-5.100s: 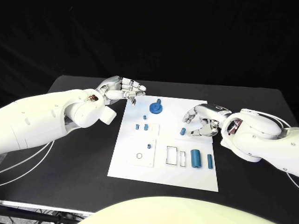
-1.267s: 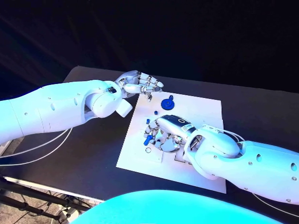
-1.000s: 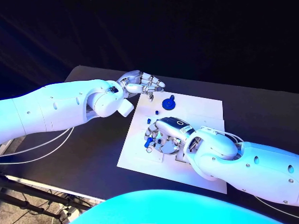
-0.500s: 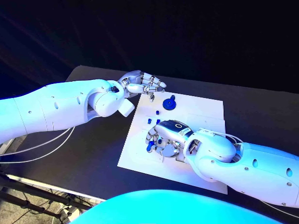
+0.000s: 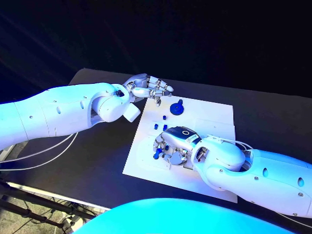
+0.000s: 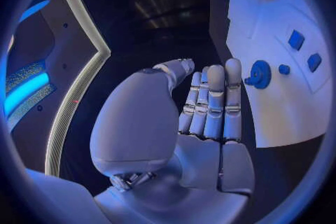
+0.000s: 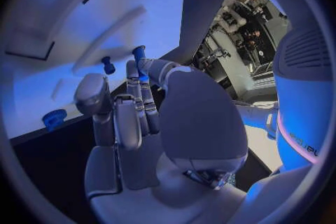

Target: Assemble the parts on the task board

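Note:
The white task board lies mid-table. My right hand hovers low over its middle, fingers pointing down. It pinches a small blue cylinder at its fingertips, close to the board's surface. A round blue part sits near the board's far edge, with small blue pegs beside it. Above the board's far left corner is my left hand, its fingers straight and side by side, holding nothing.
Black-outlined rectangular recesses are cut into the board near the right hand. One short blue peg stands on the board just beyond the held cylinder. Bare black table surrounds the board, and my right forearm covers its near right part.
The right hand has come from the board's right side to its middle carrying the blue cylinder, and over the last second has sunk slightly toward the near edge. The left hand has barely moved.

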`<state>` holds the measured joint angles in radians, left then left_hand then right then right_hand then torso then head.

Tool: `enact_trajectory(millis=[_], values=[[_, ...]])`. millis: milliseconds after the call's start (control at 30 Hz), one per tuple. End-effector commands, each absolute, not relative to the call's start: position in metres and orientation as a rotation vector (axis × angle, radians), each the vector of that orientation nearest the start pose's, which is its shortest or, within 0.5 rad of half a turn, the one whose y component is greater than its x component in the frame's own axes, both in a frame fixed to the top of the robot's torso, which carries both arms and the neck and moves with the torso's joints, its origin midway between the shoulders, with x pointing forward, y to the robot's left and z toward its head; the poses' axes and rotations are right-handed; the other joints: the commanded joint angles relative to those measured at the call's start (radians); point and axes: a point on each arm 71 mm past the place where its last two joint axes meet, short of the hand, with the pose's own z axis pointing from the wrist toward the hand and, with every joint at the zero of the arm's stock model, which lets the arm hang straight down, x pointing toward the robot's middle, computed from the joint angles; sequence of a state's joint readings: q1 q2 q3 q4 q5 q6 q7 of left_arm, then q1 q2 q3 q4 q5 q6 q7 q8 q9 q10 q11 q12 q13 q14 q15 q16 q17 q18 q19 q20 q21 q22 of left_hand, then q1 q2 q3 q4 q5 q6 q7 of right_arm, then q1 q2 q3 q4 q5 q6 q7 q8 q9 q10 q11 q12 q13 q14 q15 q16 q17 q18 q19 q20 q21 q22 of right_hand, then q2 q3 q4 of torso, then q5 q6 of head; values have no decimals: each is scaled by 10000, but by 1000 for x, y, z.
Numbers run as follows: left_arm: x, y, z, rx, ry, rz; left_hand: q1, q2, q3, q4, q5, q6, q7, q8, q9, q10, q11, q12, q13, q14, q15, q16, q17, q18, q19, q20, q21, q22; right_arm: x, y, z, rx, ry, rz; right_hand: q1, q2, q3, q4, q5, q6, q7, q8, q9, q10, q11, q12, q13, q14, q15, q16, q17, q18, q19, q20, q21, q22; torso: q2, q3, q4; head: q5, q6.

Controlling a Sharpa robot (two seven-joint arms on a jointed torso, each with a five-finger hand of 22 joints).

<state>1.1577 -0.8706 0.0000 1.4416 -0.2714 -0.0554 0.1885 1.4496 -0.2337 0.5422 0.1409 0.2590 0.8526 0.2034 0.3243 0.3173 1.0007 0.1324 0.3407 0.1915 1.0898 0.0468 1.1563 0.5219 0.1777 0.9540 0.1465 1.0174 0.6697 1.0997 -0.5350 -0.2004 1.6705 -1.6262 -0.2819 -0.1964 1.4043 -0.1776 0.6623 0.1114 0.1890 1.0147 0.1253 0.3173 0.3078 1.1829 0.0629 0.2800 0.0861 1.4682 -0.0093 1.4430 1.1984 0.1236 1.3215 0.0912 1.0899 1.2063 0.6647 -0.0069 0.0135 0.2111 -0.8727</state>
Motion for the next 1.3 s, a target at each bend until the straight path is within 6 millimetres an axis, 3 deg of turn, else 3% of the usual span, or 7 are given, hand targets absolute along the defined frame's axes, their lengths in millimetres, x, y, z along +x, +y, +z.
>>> enact_trajectory(millis=[33,267,600,733,933,1200,1300], values=[[492,229,-200,-9048,17743,-14884,-40,24,-21,17,6,-77,8,64,13,-59,-2,48,5,-26,69,-30,-12,73,36,18,59,-7,366,-17,-255,-5848,17769,9293,-2,62,53,-20,60,69,9,595,989,0,-29,28,12,330,-70,56,-9,-130,7,-37,0,10,0,-3,2,14,1],[491,229,-200,-9053,17755,-14873,-57,41,-20,41,13,-97,4,82,17,-80,-3,62,6,-27,72,-27,-14,74,31,24,54,-12,363,-14,-255,-6012,17772,9350,-32,49,65,-55,60,65,5,613,1015,16,-34,31,21,328,-74,54,-16,-124,-5,-41,-25,-2,3,0,-7,21,1],[491,229,-200,-9041,17782,-14884,-54,42,-19,41,14,-106,3,89,19,-88,-4,67,6,-28,72,-26,-14,75,30,25,52,-13,359,-8,-263,-6083,18001,9369,-404,-255,-357,-352,12,-64,18,686,1199,-78,-15,-38,66,321,-54,49,-33,-112,-58,-26,-145,-22,-1,6,3,6,1],[491,229,-200,-9043,17813,-14870,-54,42,-19,41,14,-106,3,89,19,-88,-4,67,6,-28,72,-26,-14,75,30,25,52,-13,360,-9,-264,-5882,17922,9319,-627,-483,-536,-388,20,-337,122,448,1113,-442,113,-204,28,322,43,62,-7,-96,-121,38,-303,-104,0,-1,-7,1,1],[491,229,-200,-9044,17841,-14855,-54,42,-19,41,14,-106,3,89,19,-88,-4,67,6,-28,72,-26,-14,75,30,25,52,-13,362,-12,-264,-5622,17805,9238,-713,-625,-601,-445,28,-562,196,245,1030,-709,206,-275,8,305,122,52,-52,-78,-160,110,-422,-162,-2,3,-6,-12,1],[491,230,-200,-9049,17852,-14839,-54,42,-19,41,14,-106,3,89,19,-88,-4,67,6,-28,72,-26,-14,75,30,25,52,-13,362,-13,-261,-5346,17547,9355,-755,-761,-622,-524,31,-980,220,-127,881,-899,244,-224,24,260,164,3,-204,-52,-204,165,-550,-218,1,13,-1,-38,1],[491,231,-200,-9050,17824,-14832,-54,42,-19,41,14,-106,3,89,19,-88,-4,67,6,-28,72,-26,-14,75,30,25,52,-13,361,-14,-259,-5191,17387,9460,-827,-909,-704,-555,23,-1298,192,-383,790,-1048,230,-177,35,247,156,-11,-238,-42,-214,168,-600,-229,4,10,-3,-47,1]])
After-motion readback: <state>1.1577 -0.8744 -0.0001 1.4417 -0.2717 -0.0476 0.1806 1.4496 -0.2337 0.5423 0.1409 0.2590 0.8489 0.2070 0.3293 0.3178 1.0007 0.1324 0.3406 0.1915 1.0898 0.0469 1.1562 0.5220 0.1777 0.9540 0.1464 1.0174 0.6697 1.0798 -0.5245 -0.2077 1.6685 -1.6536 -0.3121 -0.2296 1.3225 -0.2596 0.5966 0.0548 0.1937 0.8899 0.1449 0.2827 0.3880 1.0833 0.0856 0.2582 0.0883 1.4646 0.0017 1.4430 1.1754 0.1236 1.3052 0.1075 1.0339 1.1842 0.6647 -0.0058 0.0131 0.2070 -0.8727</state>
